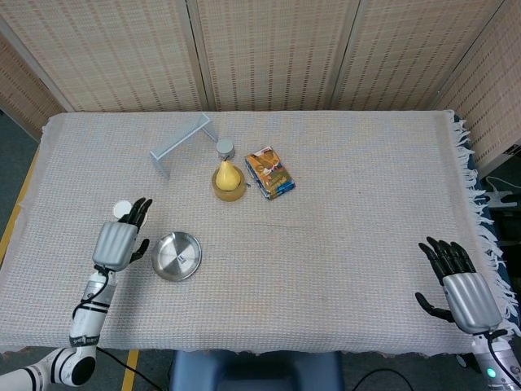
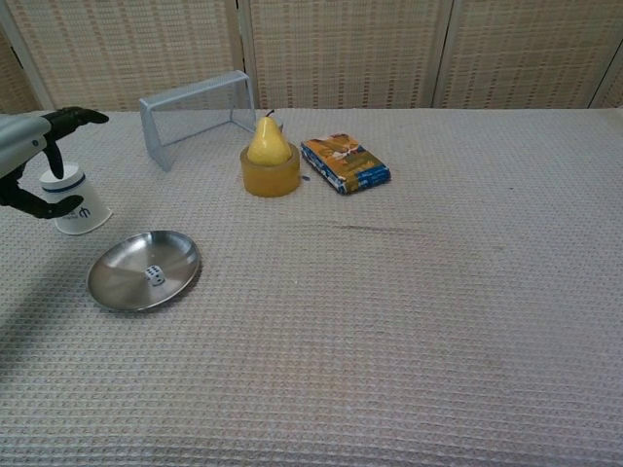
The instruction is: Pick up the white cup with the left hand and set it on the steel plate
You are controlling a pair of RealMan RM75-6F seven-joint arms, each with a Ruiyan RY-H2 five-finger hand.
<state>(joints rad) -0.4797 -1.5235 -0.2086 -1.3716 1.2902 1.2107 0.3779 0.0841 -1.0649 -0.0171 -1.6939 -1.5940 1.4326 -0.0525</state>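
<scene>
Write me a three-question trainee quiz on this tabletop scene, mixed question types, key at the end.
1. True or false: the white cup already stands on the steel plate.
2. What small item lies in the plate? A) coin B) die C) screw
3. Fill in: the pear sits on a yellow ____.

Key: 1 false, the cup stands upside down on the cloth by the open left hand. 2 B. 3 holder.

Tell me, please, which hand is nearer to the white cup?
Left. The left hand is right at the white cup, fingers spread around it; the right hand lies far across the table by its fringed edge.
</scene>
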